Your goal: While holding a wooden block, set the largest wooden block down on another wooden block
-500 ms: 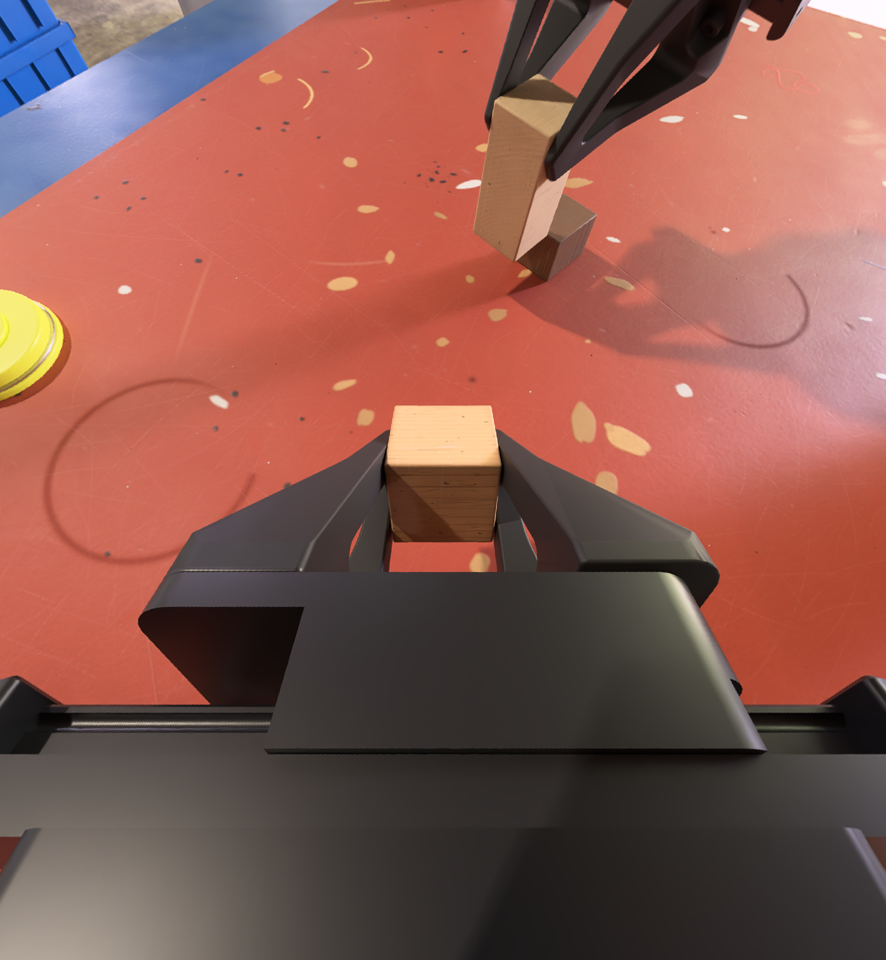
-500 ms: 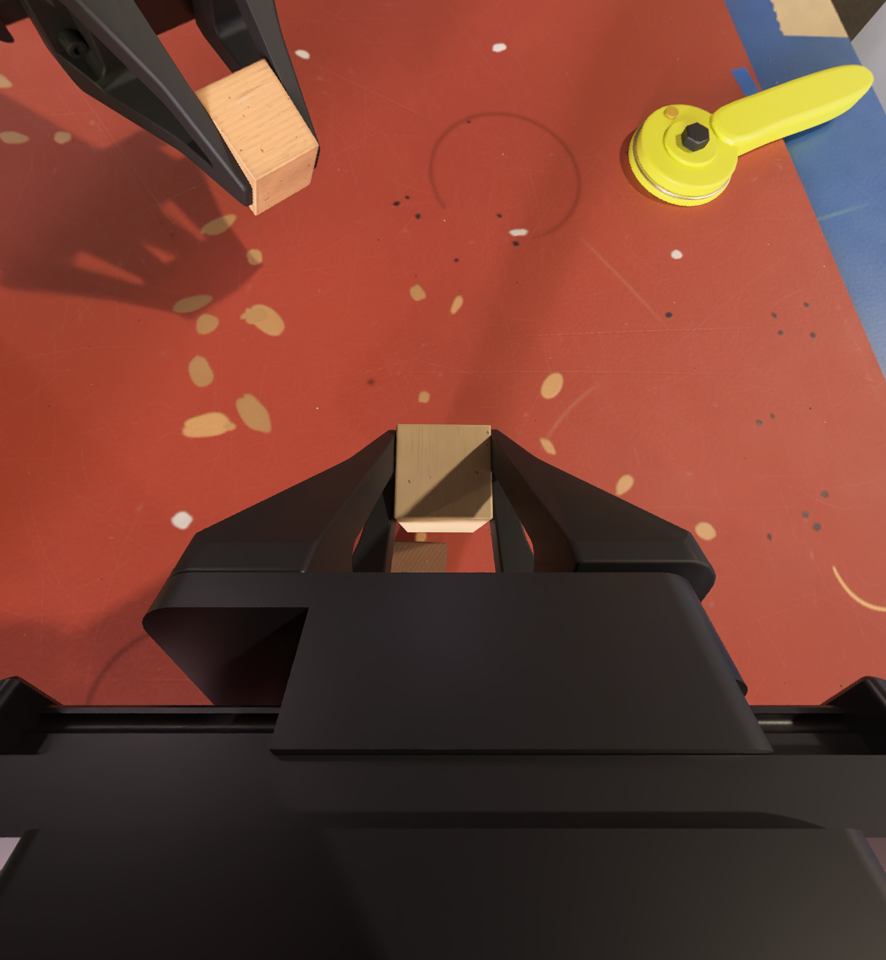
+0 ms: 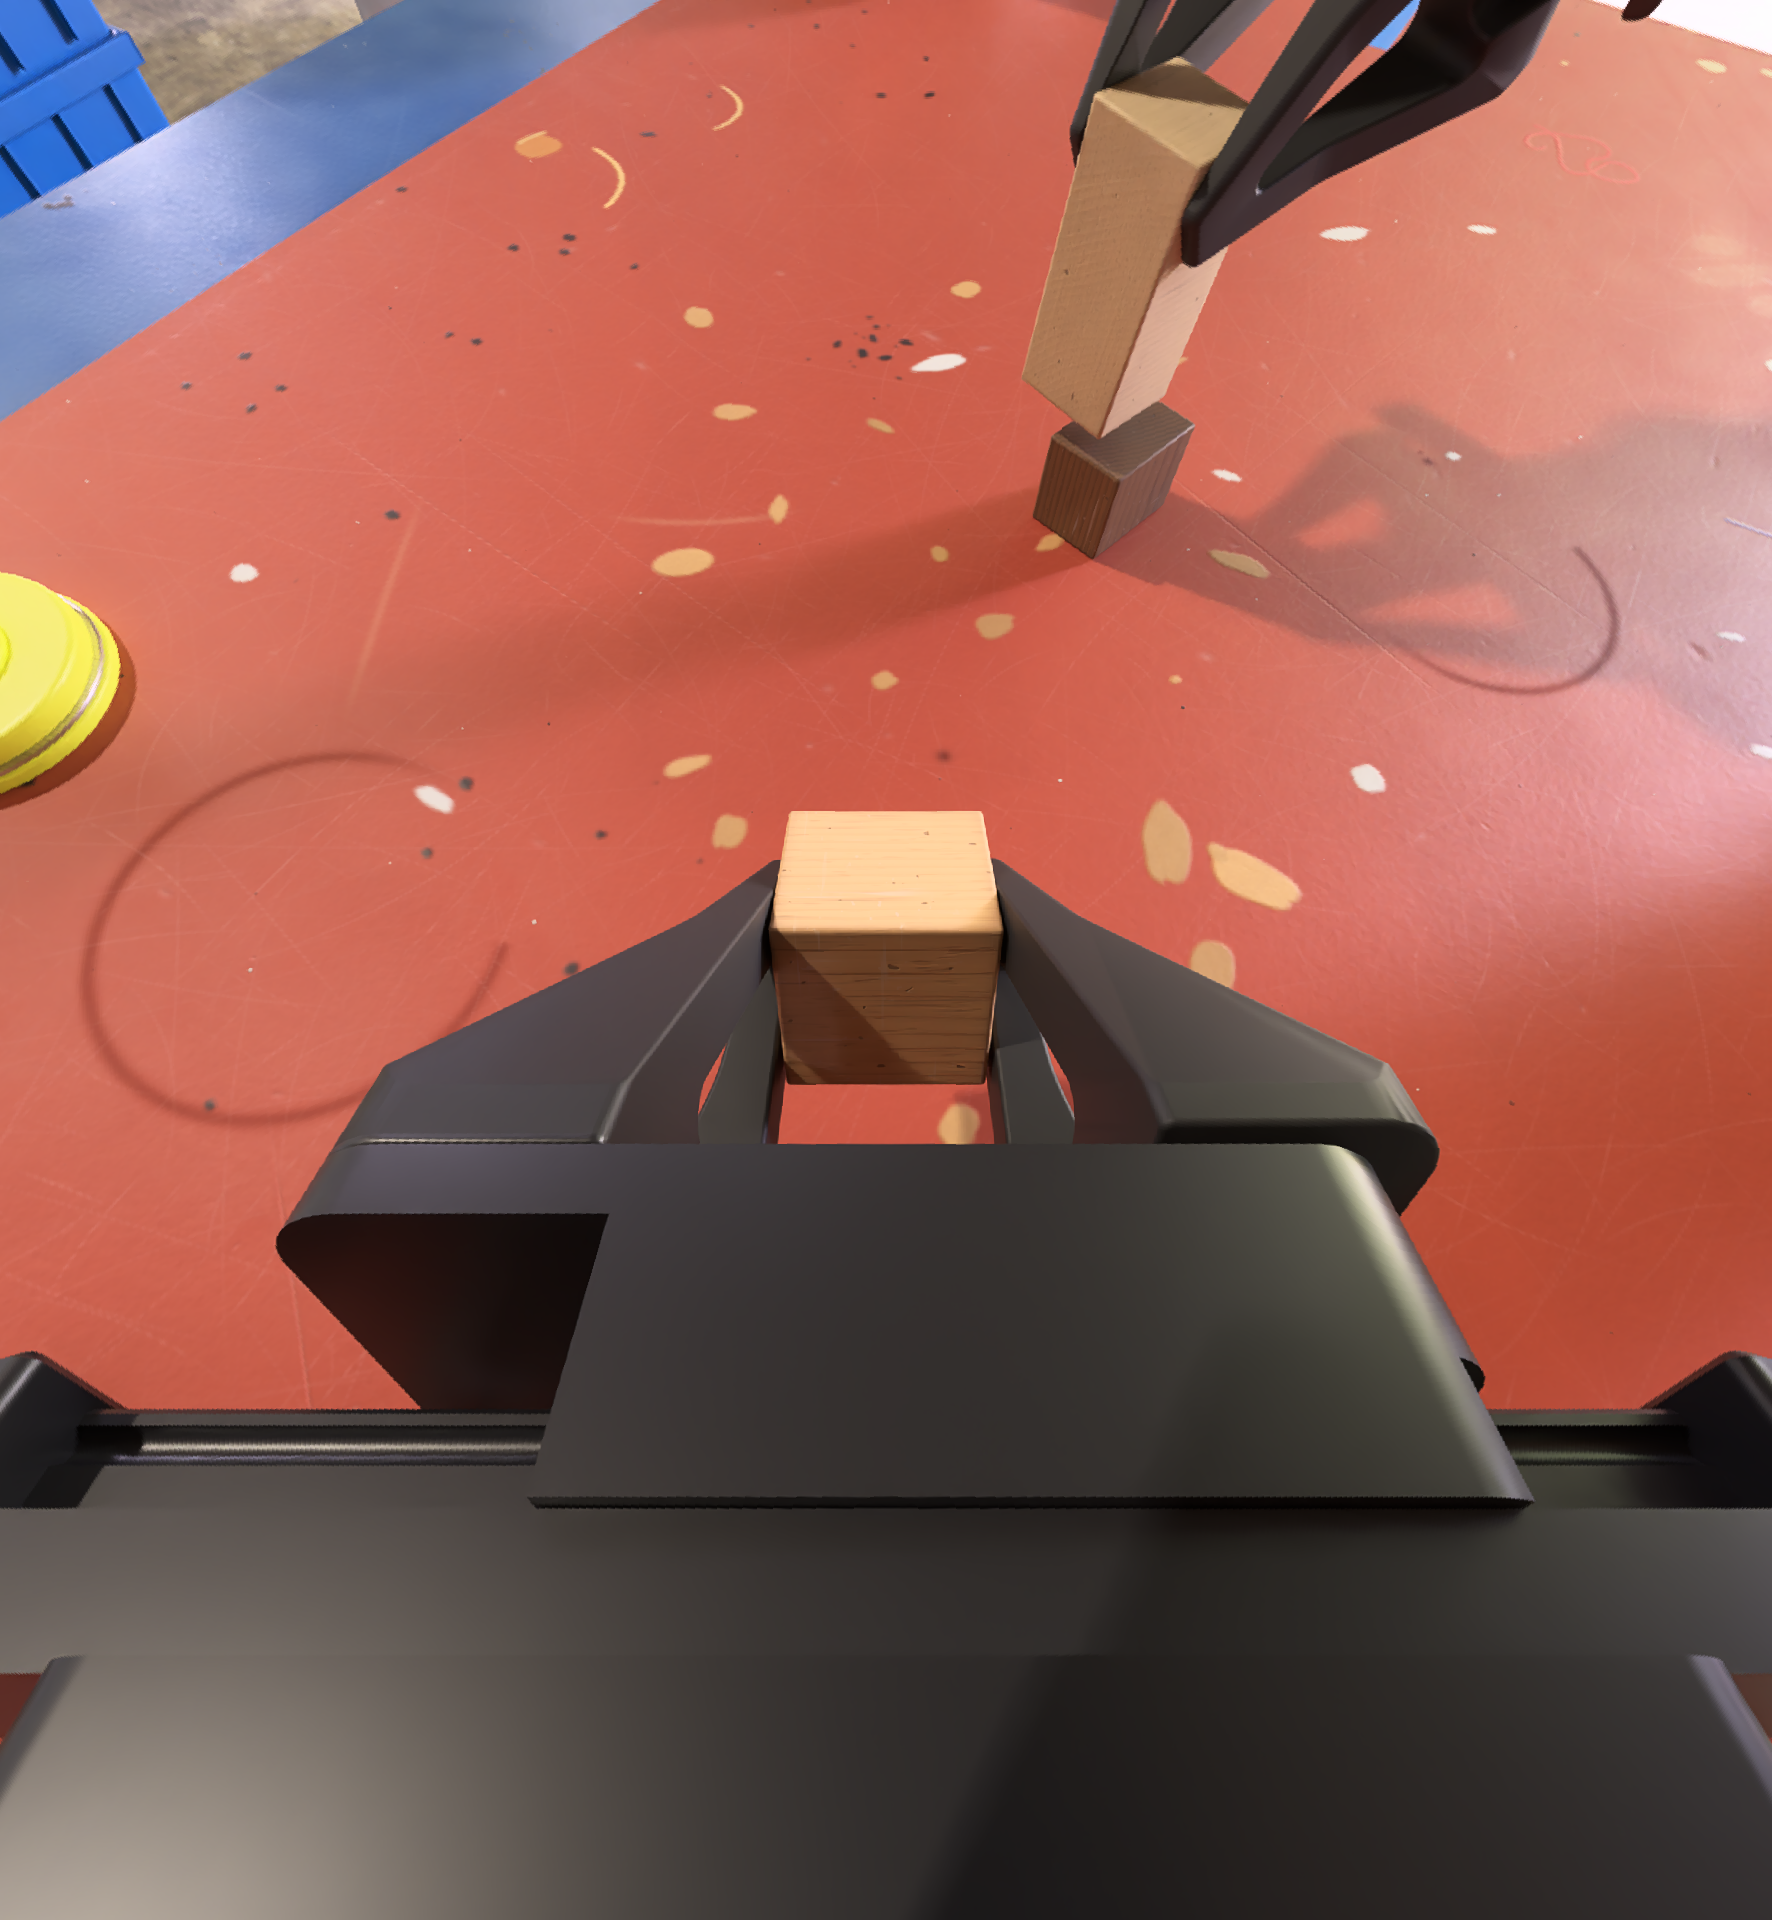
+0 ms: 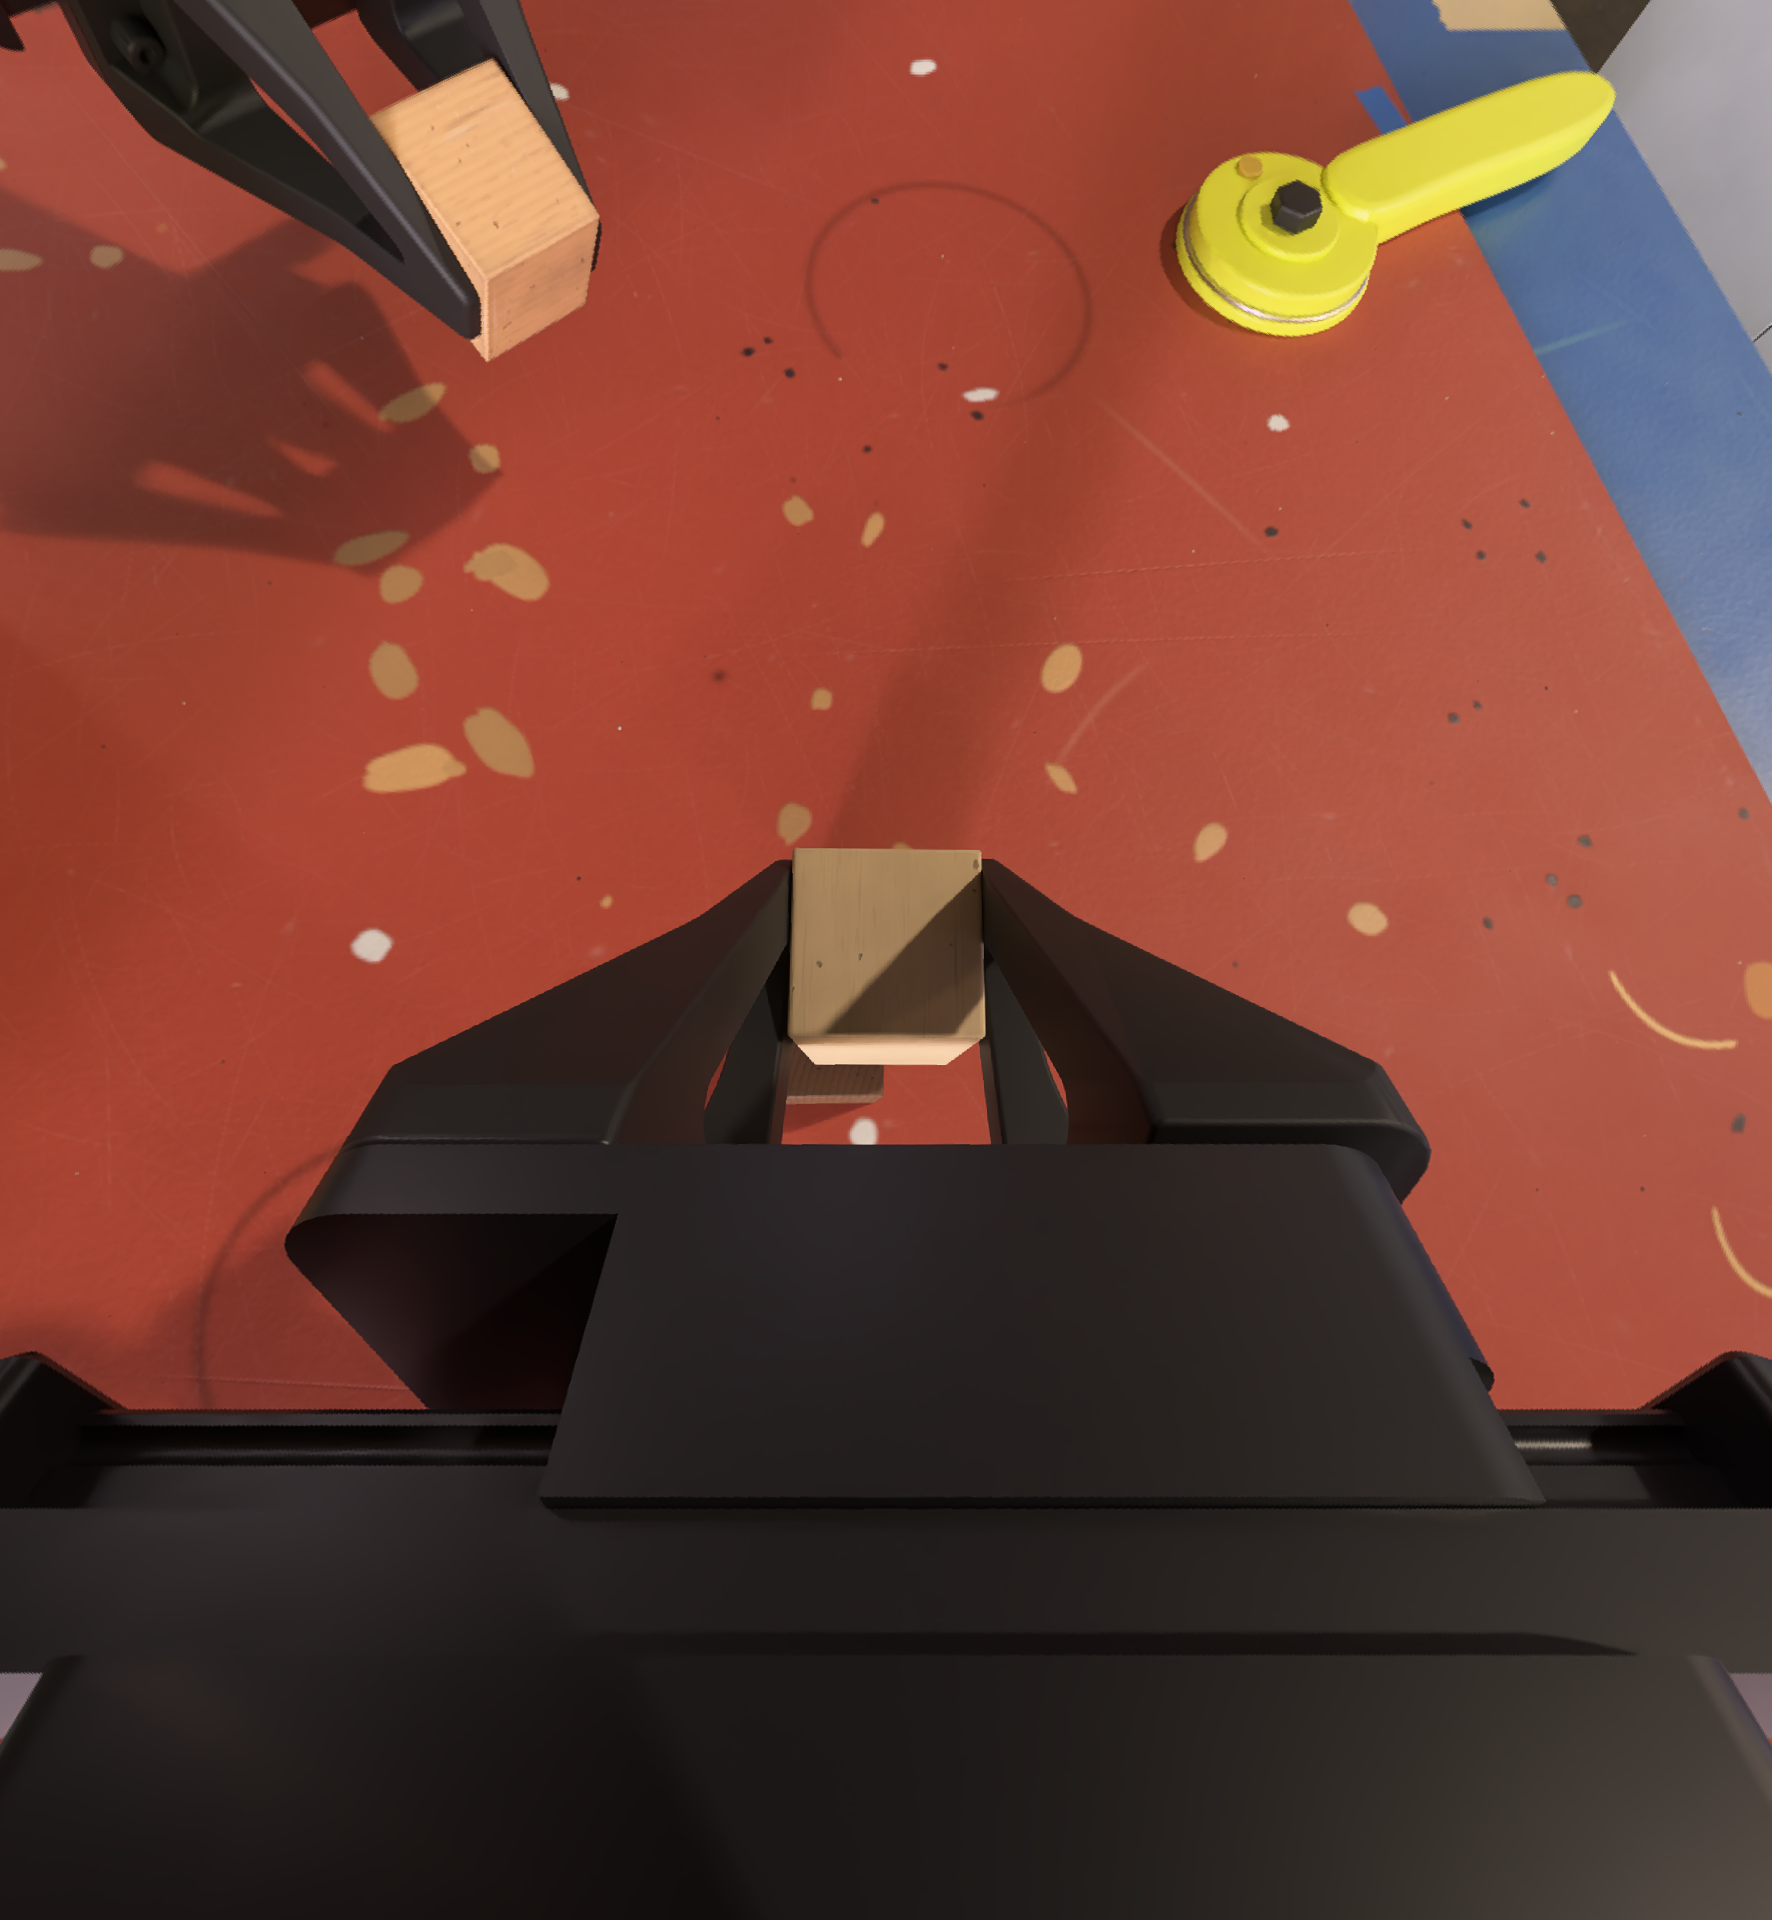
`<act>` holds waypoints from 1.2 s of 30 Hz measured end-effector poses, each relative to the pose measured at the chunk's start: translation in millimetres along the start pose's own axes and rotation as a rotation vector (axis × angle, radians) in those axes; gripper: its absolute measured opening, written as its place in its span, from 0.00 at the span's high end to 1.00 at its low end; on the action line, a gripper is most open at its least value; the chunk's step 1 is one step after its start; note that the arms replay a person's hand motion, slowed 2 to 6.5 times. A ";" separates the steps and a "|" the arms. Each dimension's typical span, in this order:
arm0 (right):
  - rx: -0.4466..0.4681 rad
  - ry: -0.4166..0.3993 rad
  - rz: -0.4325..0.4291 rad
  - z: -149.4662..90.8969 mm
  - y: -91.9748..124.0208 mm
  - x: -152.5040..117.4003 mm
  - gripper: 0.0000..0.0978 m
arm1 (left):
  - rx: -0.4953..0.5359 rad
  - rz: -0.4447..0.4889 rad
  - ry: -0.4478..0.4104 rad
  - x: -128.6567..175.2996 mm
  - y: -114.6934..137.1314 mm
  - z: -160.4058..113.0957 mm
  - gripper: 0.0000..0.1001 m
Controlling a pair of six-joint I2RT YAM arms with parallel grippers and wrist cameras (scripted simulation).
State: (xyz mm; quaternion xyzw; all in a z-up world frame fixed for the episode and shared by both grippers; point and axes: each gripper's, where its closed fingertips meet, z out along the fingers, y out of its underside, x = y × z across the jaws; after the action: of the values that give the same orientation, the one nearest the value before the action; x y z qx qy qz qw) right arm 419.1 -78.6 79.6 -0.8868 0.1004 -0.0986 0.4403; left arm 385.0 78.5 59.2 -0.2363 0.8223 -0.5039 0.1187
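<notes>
Long block held on end over dark block; cube held aloft.

Right gripper (image 4: 887, 961) clamps the long pale block (image 3: 1121, 249), long axis near vertical, slightly tilted, lower end at the dark block (image 3: 1110, 488) on the red table (image 3: 446, 468); contact unclear. Left gripper (image 3: 887, 961) grips the cube (image 3: 887, 940).

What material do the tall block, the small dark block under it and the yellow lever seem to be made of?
Tall block: pale, unvarnished wood; faint grain, matte faces. Small dark block: probably stained or darker wood; fine lines. Yellow lever: likely glossy plastic with a dark metal-looking bolt.
</notes>
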 end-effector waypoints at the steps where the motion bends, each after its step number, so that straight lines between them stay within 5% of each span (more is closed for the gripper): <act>1: -0.003 0.000 0.001 0.1 1.2 -0.5 0.71 | 0.000 0.000 0.000 -0.1 0.0 0.1 0.71; 36: -0.018 -0.003 -0.003 1.1 6.1 -3.8 0.71 | -0.003 -0.008 0.001 -0.9 0.4 0.6 0.71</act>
State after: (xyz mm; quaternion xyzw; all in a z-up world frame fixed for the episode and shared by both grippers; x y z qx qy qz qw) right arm 415.1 -80.4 73.7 -0.8909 0.0995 -0.0971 0.4325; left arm 386.0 78.6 58.5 -0.2397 0.8221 -0.5033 0.1158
